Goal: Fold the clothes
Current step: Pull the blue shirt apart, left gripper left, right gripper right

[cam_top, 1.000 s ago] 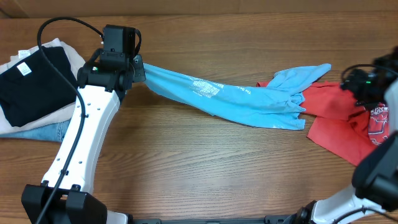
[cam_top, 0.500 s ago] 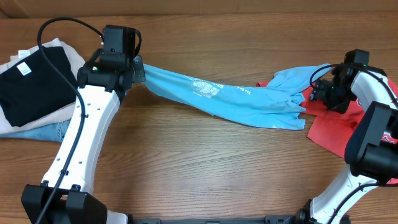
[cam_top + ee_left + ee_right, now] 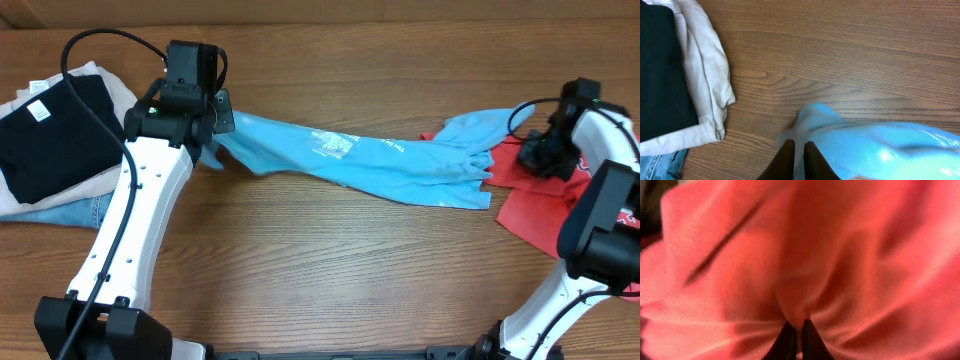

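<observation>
The light blue T-shirt (image 3: 400, 165) is drawn out in a long band across the table. Its left end reaches my left gripper (image 3: 222, 118), and its right end lies over the red T-shirt (image 3: 530, 205). In the left wrist view my left gripper (image 3: 799, 143) has just let go, its jaws slightly open, with the blurred blue T-shirt (image 3: 880, 150) bulging to its right. My right gripper (image 3: 535, 158) sits low on the red shirt's upper edge. Red T-shirt (image 3: 840, 255) cloth fills the right wrist view, and my right gripper (image 3: 797, 324) pinches a ridge of it.
A stack of folded clothes lies at the far left: a black garment (image 3: 50, 135) on a beige one (image 3: 112, 88), with denim (image 3: 70, 212) beneath. Its beige edge (image 3: 705, 75) shows left of the left gripper. Bare wooden table (image 3: 330, 270) runs along the front.
My right gripper came in from the right edge, went down onto the red T-shirt and shut on it. The blue T-shirt's left end has slackened and sagged below the left gripper.
</observation>
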Controlling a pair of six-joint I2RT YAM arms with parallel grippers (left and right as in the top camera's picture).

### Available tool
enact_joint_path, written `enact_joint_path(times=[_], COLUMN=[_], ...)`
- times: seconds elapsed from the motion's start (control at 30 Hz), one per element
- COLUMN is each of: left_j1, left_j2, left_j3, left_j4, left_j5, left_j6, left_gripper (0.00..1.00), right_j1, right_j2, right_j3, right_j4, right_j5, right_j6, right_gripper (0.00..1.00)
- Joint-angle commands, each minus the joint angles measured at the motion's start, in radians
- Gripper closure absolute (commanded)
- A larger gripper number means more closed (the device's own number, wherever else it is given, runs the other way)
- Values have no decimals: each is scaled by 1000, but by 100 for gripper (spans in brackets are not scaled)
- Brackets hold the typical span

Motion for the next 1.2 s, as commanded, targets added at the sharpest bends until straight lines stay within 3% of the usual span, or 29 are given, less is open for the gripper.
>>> enact_joint_path(times=[0.0, 0.17, 0.23, 0.37, 0.5, 0.73, 0.9, 1.17], left_j1=[10, 10, 10, 10, 10, 10, 10, 10], left_j2=[-8, -8, -8, -8, -8, -2, 18, 138], left_j3=[0, 0, 0, 0, 0, -24, -98, -192], left_j4=[-2, -2, -2, -2, -15, -93, -92, -12], left_j5=[0, 0, 0, 2, 32, 72, 191, 206], left_j6=[13, 12, 12, 12, 12, -48, -63, -58], left_gripper=[89, 89, 89, 89, 84, 71, 46, 44], right_j1=[-79, -174, -201, -214, -200, -166, -139, -82], right_j2=[-32, -72, -77, -68, -68, -84, -145, -249], right_j3=[143, 270, 276, 267, 251, 257, 264, 264], right_j4=[-42, -119, -113, -132, -133, -132, -130, -148], right_j5=[148, 204, 152, 119, 114, -24, -33, -84], right_j6=[107, 263, 256, 233, 232, 150, 143, 115], right_gripper=[96, 92, 84, 80, 55, 55, 48, 39])
